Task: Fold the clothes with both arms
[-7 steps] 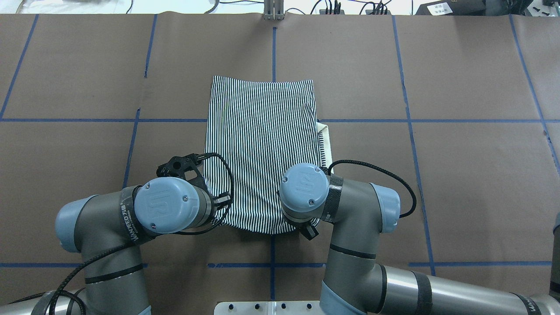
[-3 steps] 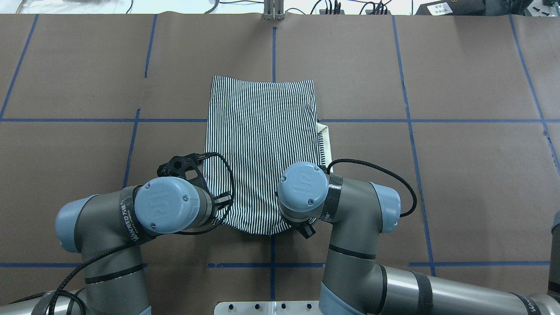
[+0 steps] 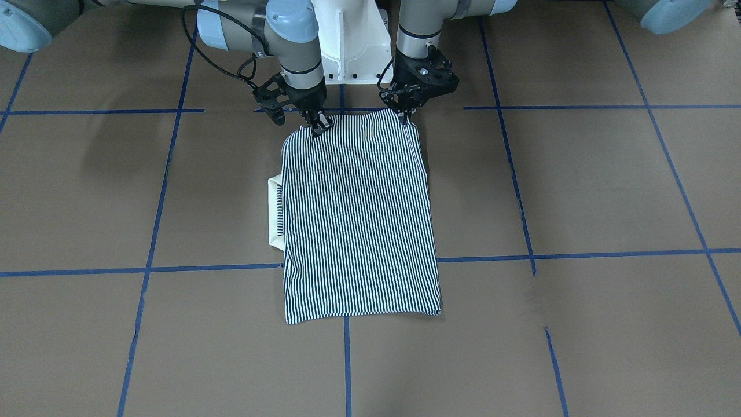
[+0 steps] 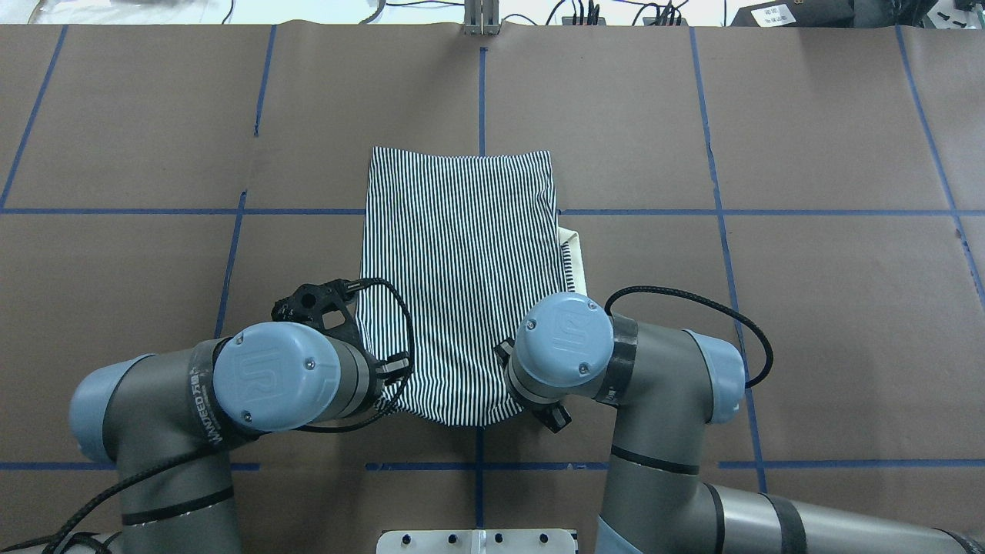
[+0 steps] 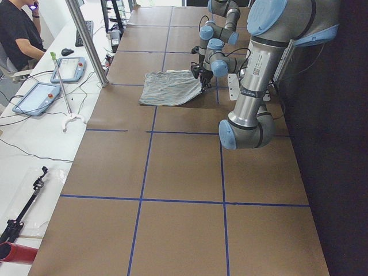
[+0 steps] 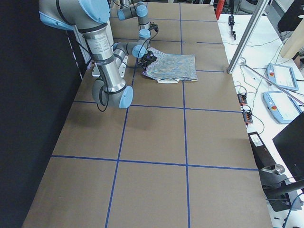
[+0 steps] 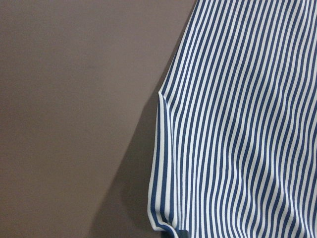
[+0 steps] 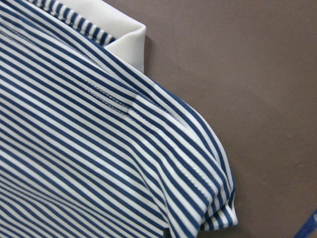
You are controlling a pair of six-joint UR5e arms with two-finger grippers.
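Note:
The striped polo shirt lies folded into a long rectangle on the brown table, also in the overhead view. Its cream collar sticks out at one side, as the right wrist view also shows. My left gripper is shut on the corner of the edge nearest the robot. My right gripper is shut on the other corner of that edge. In the overhead view both grippers are partly hidden under the wrists. The left wrist view shows only striped cloth and table.
Blue tape lines divide the brown table cover. The white pedestal base stands just behind the grippers. A metal post, tablets and a seated person are at the far side desk.
Both wrists have drawn back toward the robot's base, the right one also sideways to the right. The shirt's held edge went with them and the far edge slid slightly closer.

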